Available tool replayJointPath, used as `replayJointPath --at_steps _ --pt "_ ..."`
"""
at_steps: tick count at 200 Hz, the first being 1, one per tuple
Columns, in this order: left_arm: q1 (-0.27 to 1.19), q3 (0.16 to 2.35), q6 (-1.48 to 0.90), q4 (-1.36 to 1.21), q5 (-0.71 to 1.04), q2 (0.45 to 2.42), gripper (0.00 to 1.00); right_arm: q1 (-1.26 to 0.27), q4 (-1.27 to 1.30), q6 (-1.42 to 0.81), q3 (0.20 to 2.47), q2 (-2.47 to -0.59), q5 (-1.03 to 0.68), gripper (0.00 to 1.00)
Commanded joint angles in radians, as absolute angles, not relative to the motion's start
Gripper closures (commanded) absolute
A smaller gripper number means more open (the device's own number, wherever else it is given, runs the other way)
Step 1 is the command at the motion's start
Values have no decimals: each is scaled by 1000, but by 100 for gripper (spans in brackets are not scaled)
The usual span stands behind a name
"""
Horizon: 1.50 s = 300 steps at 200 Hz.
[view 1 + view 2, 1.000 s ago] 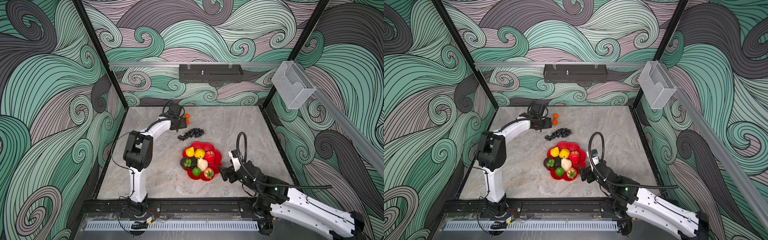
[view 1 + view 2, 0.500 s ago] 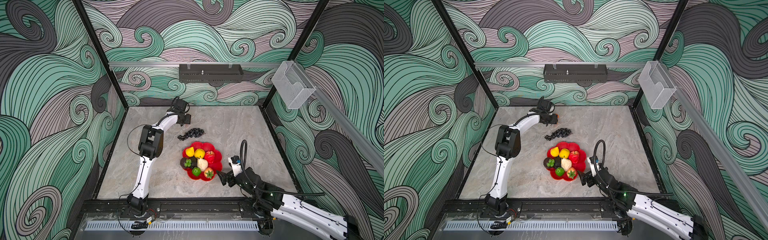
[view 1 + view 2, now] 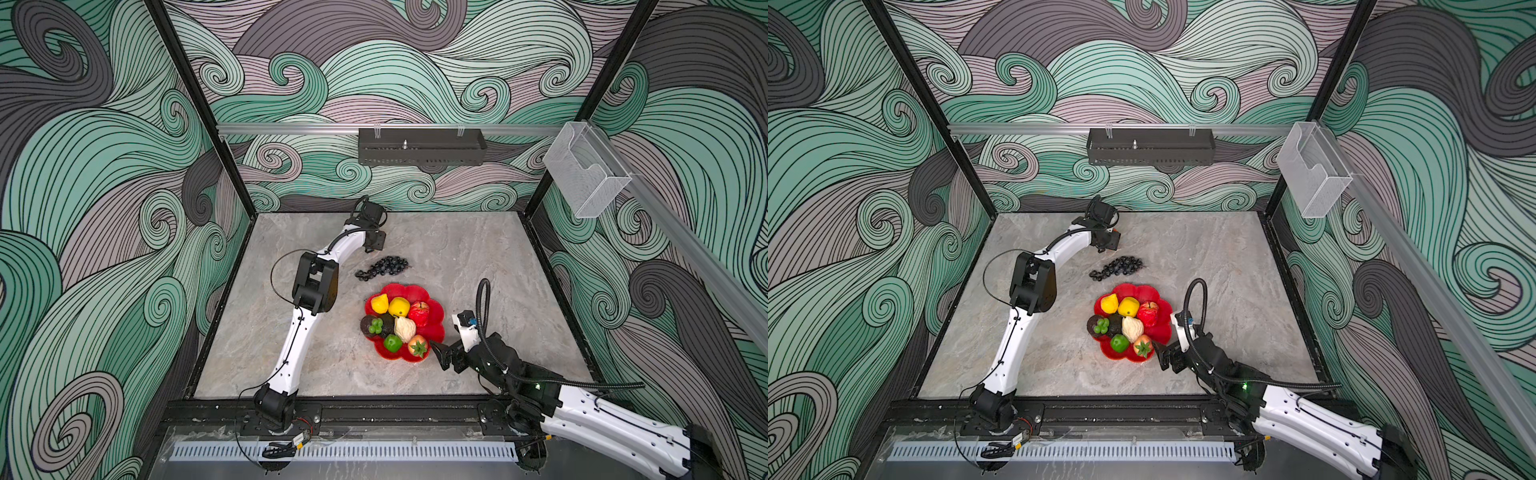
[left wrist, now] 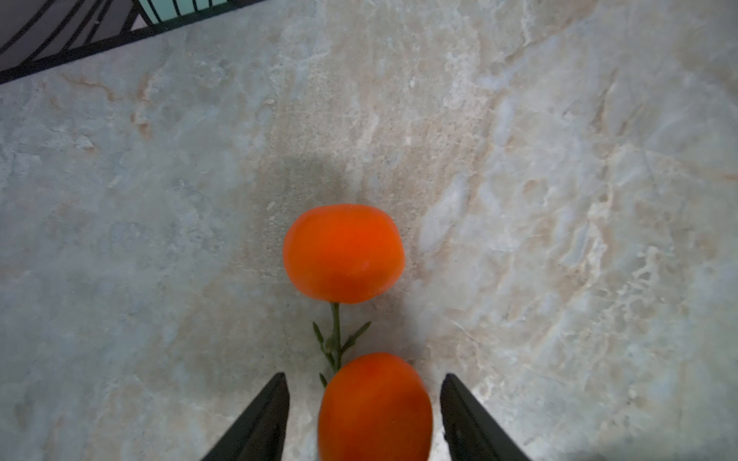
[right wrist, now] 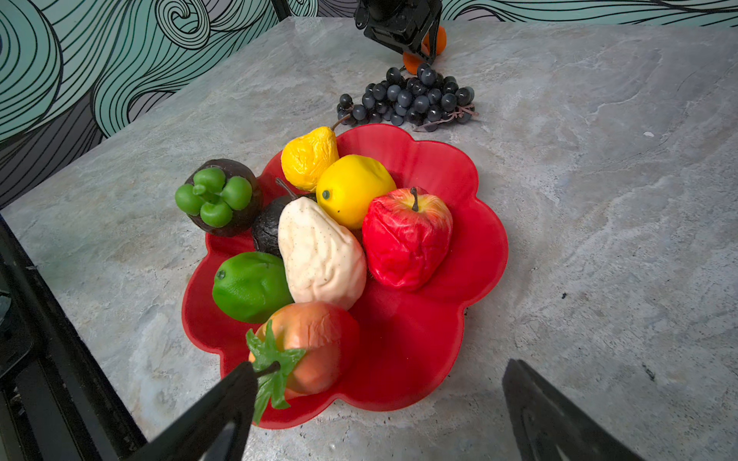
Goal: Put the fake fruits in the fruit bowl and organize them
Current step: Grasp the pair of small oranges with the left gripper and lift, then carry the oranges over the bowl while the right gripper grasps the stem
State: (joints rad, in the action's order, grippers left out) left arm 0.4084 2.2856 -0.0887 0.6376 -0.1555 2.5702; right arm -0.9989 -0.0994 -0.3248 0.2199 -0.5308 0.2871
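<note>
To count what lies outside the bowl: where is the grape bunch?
In both top views the grapes lie on the table just behind the bowl, not in it; the tangerines are further back.

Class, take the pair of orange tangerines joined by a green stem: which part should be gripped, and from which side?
Grip the tangerine that the left gripper straddles, across its round middle, from straight above. The thin stem lies flat on the table and likely offers little hold; the rounded body gives the jaws two opposite faces.
</note>
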Motion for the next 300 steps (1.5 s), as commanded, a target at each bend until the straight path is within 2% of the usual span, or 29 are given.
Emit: replayJointPath --at_steps 1,72,142,206,258,300 --pt "417 2344 -56 691 -228 2609 38 -992 -71 -317 235 -535 281 4" --pt "420 2388 -55 719 -244 2639 42 -986 -81 -319 235 -529 283 4" --pt "419 2373 -109 715 -239 2587 56 -983 -85 -322 233 -520 285 4" --pt "415 2236 -222 653 -210 2418 57 -982 -89 -322 234 -516 287 4" --pt "401 2052 -387 577 -109 2224 57 -981 -108 -335 234 -494 303 4" --pt "388 1843 -533 475 39 2037 57 -971 -128 -384 265 -478 311 4"
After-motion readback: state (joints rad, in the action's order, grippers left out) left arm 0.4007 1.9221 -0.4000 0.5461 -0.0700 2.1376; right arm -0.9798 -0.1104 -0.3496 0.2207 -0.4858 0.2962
